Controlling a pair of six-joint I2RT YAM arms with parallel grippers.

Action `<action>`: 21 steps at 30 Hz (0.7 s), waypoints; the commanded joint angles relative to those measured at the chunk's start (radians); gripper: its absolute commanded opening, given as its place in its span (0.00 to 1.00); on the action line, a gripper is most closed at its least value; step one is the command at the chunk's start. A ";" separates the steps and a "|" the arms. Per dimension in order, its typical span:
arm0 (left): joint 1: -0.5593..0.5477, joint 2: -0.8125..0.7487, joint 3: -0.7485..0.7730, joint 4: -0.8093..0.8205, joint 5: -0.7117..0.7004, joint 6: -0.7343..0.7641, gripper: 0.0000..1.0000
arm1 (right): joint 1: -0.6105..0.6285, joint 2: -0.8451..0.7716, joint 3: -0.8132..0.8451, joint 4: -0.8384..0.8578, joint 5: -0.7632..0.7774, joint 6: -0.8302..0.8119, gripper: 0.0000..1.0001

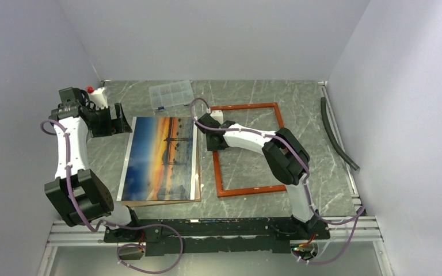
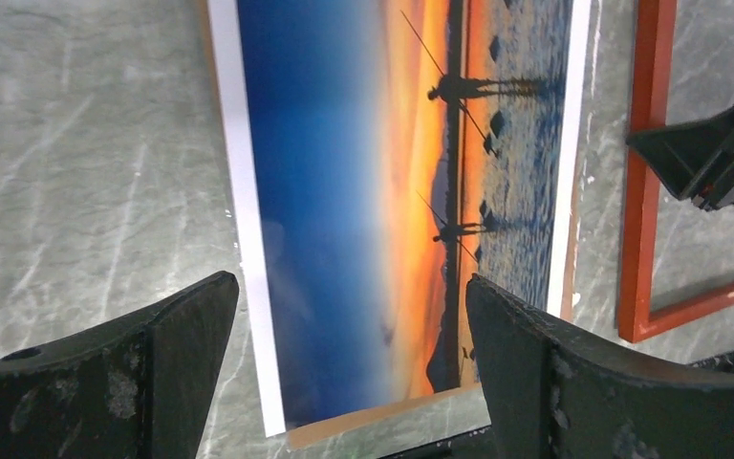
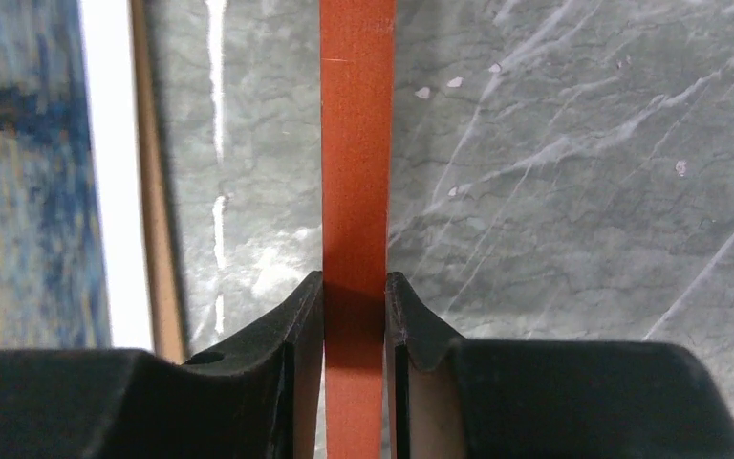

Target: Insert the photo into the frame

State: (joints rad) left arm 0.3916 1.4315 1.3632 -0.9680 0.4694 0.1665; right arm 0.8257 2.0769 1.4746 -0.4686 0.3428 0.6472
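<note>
The photo [image 1: 160, 158], an orange-and-blue sunset print with a white margin, lies face up on the table left of centre, on top of a brown board. The frame [image 1: 247, 107], thin reddish-orange wood, lies flat just to its right. My right gripper [image 1: 212, 138] is down on the frame's left bar. In the right wrist view the fingers [image 3: 306, 306] press both sides of that bar [image 3: 356, 143]. My left gripper [image 1: 121, 119] hovers open beyond the photo's far left corner. In the left wrist view the photo [image 2: 344, 191] shows between its spread jaws, untouched.
A brown backing board [image 2: 363, 421] sticks out under the photo's edge. A small clear compartment box [image 1: 171, 94] stands at the back. A black hose [image 1: 336, 135] lies along the right wall. The white and red piece at the back left is part of my left gripper.
</note>
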 commanded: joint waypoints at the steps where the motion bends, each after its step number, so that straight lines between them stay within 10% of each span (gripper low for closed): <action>1: -0.002 -0.058 -0.057 0.030 0.106 0.038 0.95 | 0.006 -0.093 0.150 -0.097 -0.039 0.028 0.01; 21: -0.307 -0.180 -0.029 0.100 0.256 -0.062 0.94 | -0.028 -0.345 0.386 -0.028 -0.457 0.353 0.00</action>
State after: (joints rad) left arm 0.1043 1.3155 1.2694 -0.9154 0.6353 0.1505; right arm 0.8215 1.7977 1.8683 -0.5800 -0.0013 0.8951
